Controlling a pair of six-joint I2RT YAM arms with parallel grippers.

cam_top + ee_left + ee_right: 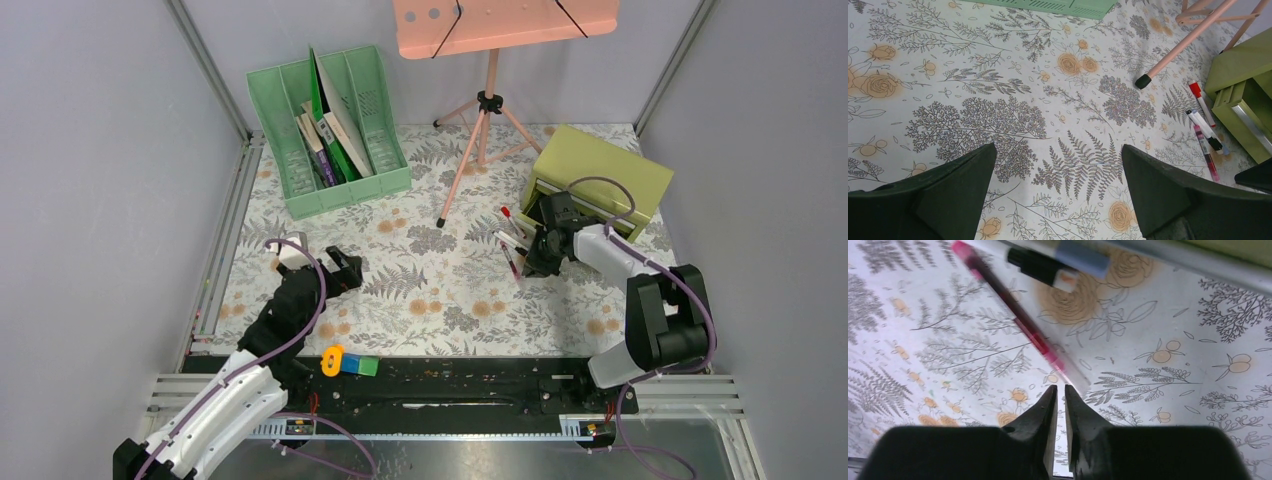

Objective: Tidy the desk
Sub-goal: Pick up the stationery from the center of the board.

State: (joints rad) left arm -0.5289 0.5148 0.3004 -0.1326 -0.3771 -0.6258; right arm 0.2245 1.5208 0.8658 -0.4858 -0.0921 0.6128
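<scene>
The desk [440,300] is a pale cloth with grey ferns and orange flowers. Several pens lie by the olive-green drawer box [600,172]: a red-capped marker [510,219] and a pink pen [511,259]. My right gripper [528,262] hovers low over them, jaws almost together with nothing between. In the right wrist view [1061,387] the pink pen [1018,322] lies just ahead of the tips, and a black-capped marker [1058,264] and a blue-ended one lie beyond it. My left gripper [345,270] is wide open and empty above bare cloth [1058,150]. It sees the pens [1205,135] at its right.
A green slotted file rack [330,130] holding books stands at the back left. A pink music stand [487,100] on a tripod stands at the back middle; one leg tip [1143,81] rests on the cloth. Small orange, blue and green pieces [347,363] lie on the front rail.
</scene>
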